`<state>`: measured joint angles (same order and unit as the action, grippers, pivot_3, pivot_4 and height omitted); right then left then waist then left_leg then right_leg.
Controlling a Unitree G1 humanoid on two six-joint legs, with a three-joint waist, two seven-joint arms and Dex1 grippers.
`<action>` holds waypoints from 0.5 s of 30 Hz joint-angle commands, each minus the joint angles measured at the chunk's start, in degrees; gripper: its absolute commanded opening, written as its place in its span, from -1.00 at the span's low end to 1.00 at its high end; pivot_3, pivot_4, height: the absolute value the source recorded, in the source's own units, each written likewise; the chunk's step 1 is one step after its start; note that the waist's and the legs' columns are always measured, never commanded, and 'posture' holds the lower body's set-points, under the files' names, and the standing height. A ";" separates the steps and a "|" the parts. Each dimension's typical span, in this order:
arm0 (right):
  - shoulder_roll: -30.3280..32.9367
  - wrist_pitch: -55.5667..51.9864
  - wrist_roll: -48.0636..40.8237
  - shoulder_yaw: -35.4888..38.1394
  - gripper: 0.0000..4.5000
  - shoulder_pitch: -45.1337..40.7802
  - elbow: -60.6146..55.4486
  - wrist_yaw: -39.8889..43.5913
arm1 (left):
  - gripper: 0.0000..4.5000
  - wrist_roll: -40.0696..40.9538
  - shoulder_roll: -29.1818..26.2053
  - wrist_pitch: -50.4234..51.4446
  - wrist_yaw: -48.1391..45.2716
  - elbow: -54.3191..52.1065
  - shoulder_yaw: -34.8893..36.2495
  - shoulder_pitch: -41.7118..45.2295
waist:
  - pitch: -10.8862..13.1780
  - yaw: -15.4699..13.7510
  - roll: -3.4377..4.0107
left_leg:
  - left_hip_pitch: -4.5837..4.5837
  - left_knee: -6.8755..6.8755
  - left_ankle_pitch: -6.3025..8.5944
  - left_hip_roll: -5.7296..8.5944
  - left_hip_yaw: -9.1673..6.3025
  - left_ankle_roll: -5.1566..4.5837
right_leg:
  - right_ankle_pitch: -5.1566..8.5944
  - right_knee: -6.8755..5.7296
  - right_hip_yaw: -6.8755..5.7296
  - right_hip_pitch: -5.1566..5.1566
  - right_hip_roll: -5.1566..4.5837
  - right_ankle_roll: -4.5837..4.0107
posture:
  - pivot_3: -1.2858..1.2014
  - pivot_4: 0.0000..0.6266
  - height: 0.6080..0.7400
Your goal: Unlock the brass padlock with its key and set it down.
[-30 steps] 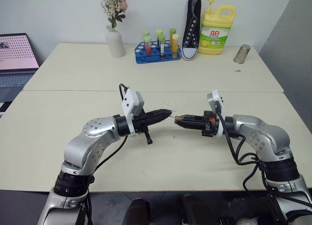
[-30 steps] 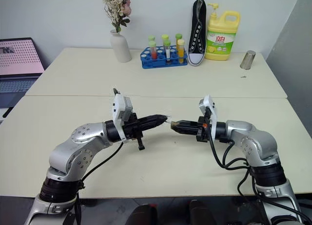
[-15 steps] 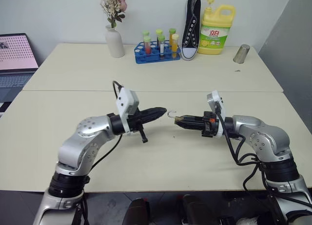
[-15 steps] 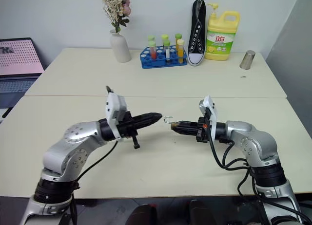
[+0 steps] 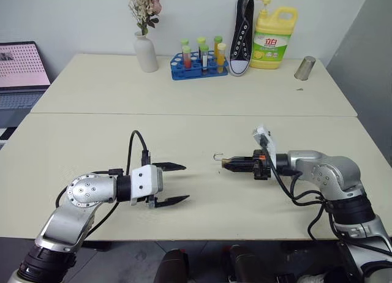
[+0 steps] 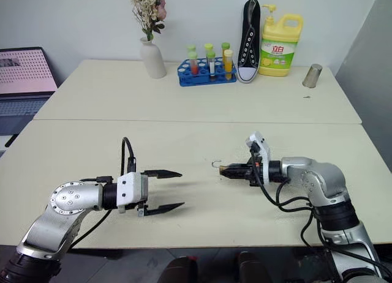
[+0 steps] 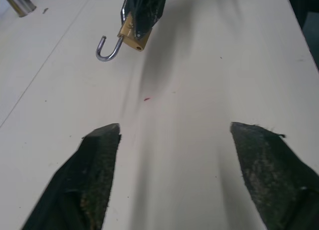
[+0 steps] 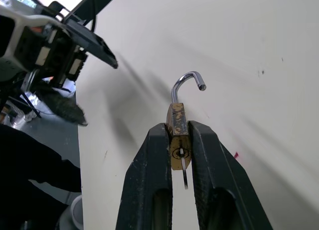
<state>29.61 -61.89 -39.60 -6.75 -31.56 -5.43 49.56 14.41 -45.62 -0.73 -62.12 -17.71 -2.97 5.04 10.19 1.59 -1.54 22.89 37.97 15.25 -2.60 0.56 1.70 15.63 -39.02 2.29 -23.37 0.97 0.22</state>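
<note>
left eye view, going left to right: the left gripper (image 5: 174, 184) hovers low over the table (image 5: 202, 99) with its fingers spread wide and nothing between them. well apart from it, the right gripper (image 5: 228, 165) is clamped on the padlock (image 5: 224, 162), held just above the table near its middle, the shackle (image 5: 218, 156) sticking out toward the left gripper.

handling, as a judgement: the padlock is small, rigid metal, light for its look, smooth and a bit slippery on the flat faces. it won't break, so a firm pinch across the two broad faces of the brass body is the place to hold it; the thin shackle is a poor hold since it swings. setting it down should be gentle only so it doesn't skid or roll off its edge.

right wrist view gives what the head views cannot: the shackle (image 8: 185, 87) has one end free and hooked in the air, so the lock reads as open, and the keyhole end of the body faces the camera between the fingers (image 8: 148, 187), with a thin dark sliver below it that may be a key; i can't be sure. left wrist view shows the padlock (image 7: 133, 35) from the other side, brass body half hidden in the right gripper's fingertips.
</note>
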 commanded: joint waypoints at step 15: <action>-2.40 -1.52 8.93 -9.23 -0.60 -5.33 11.28 0.25 | 1.00 -0.03 2.30 2.02 2.12 -2.96 -2.46 3.40 | 0.00 0.16 -0.01 | 0.01 0.00 0.00 0.00 -0.01 -0.01 | 0.00 0.00 -0.01 -0.02 0.03 0.00 | 0.03 -0.52 1.00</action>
<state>26.09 -63.14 -31.38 -15.33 -36.23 6.12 48.78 13.70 -43.36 1.23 -59.67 -18.52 -5.63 7.66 10.19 1.75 -1.54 22.90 37.97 15.25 -2.60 0.55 1.69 15.63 -39.03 2.28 -23.39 1.00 0.23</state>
